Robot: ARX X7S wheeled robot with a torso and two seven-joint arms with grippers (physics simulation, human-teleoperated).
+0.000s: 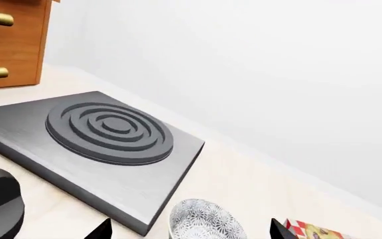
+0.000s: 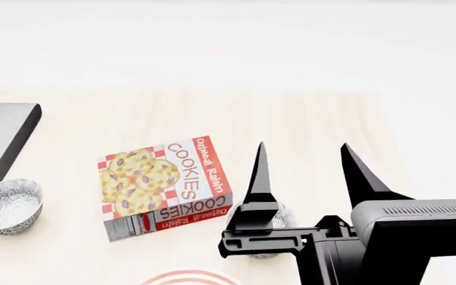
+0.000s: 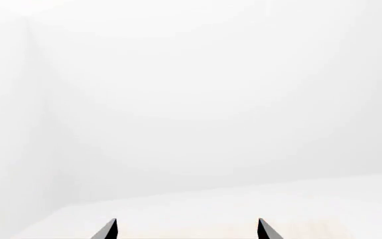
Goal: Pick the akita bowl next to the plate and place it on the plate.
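Note:
Two speckled grey-and-white bowls show. The akita bowl [image 2: 285, 217] near the plate [image 2: 192, 276] sits mostly hidden behind my right gripper [image 2: 303, 148], which hovers over it, open, with nothing between its fingers. Only the plate's red-ringed rim shows, at the bottom edge of the head view. The right wrist view has just the two fingertips of the right gripper [image 3: 185, 229] against a white wall. The look-alike bowl [image 2: 8, 205] stands at the far left by the stove. My left gripper [image 1: 191, 230] is open, and that look-alike bowl [image 1: 204, 221] lies beyond its fingertips, not between them.
A cookie box [image 2: 164, 184] lies flat between the two bowls; its corner [image 1: 310, 231] shows beside the left gripper. A grey stove slab with a ringed burner [image 1: 108, 132] is next to the left bowl. A wooden cabinet with brass handles [image 1: 12, 45] stands behind the stove.

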